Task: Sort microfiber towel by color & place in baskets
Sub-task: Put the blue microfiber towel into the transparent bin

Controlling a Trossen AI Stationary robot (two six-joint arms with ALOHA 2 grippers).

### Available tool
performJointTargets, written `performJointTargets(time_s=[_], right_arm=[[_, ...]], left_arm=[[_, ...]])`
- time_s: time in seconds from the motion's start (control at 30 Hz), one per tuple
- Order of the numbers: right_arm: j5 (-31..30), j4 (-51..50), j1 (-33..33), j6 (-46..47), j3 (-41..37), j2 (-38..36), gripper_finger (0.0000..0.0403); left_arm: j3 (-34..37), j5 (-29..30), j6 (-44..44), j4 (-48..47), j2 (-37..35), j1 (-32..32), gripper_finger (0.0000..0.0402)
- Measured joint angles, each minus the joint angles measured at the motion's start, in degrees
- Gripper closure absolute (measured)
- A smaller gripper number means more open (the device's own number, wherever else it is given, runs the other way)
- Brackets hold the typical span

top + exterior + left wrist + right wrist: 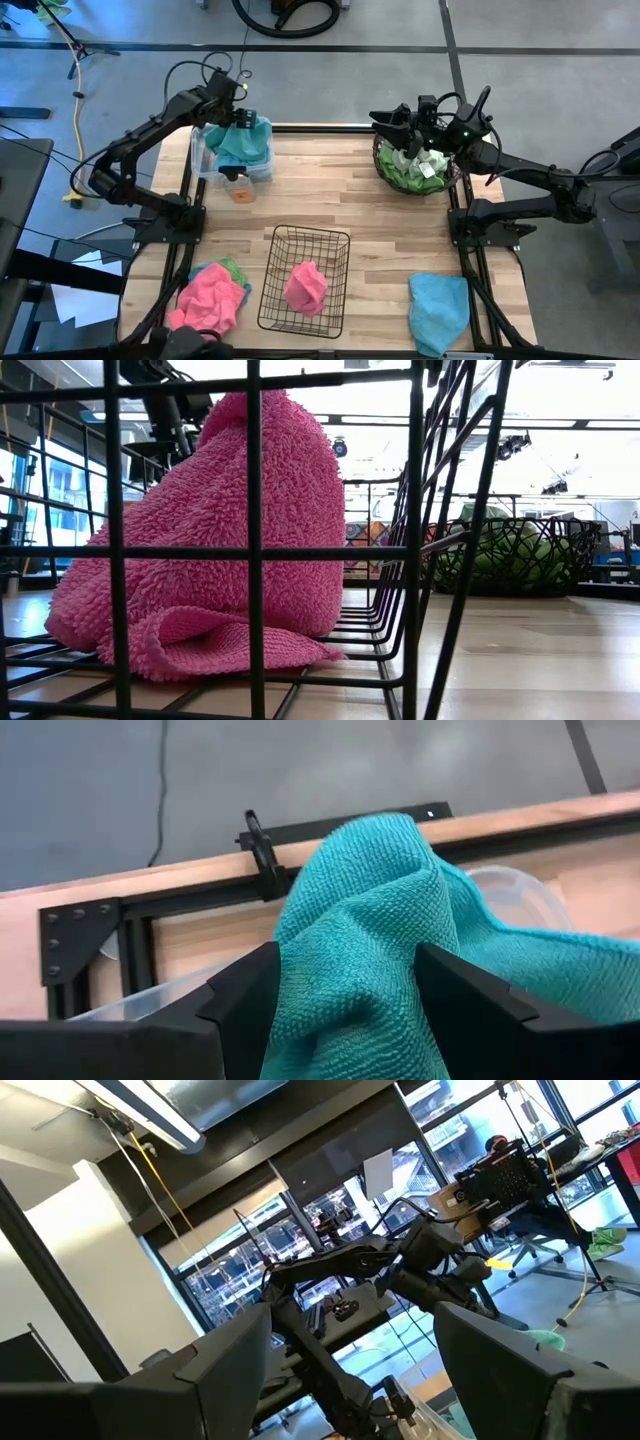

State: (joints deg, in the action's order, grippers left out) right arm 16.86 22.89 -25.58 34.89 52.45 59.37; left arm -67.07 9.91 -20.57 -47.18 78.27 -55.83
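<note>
My left gripper (pixel 240 122) is over the clear plastic bin (pixel 203 160) at the table's far left. A light blue towel (pixel 247 146) is heaped in that bin. In the left wrist view the open fingers stand on either side of the towel's raised fold (pixel 365 910). My right gripper (pixel 400 125) is open and empty above the far rim of the round wire basket (pixel 383 172), which holds lime green towels (pixel 415 165). A pink towel (pixel 305 287) lies on the floor of the black wire basket (pixel 272 300). My left gripper comes at the light blue towel from above. The bunched fold (pixel 350 1000) fills the gap between the two fingers (pixel 245 1005) and touches their inner sides. The cloth is not squeezed thin. The rest of the towel lies in the clear bin (pixel 520 890).
A pile of pink towels with green and blue cloth under it (pixel 210 300) lies at the near left corner. One light blue towel (pixel 438 310) lies at the near right edge. A small orange thing (pixel 240 193) sits on the wood beside the clear bin.
</note>
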Motion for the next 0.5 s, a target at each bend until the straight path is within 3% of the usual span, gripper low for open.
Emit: performJointTargets(time_s=[0.2, 0.3, 0.4, 0.5], right_arm=[[-0.1, 0.0, 0.0, 0.2, 0.0, 0.0, 0.0126], [-0.1, 0.0, 0.0, 0.2, 0.0, 0.0, 0.0126], [-0.1, 0.0, 0.0, 0.2, 0.0, 0.0, 0.0126], [-0.1, 0.0, 0.0, 0.0, 0.0, 0.0, 0.0126]], left_arm=[[0.0, -1.9, 2.5, -0.7, 0.2, 0.0, 0.0201], [0.0, -1.9, 4.3, -3.2, 0.2, 0.0, 0.0263], [0.0, -1.9, 5.8, -5.4, 0.0, 0.0, 0.0365], [0.0, -1.8, 5.9, -5.4, -1.7, 0.0, 0.0388]])
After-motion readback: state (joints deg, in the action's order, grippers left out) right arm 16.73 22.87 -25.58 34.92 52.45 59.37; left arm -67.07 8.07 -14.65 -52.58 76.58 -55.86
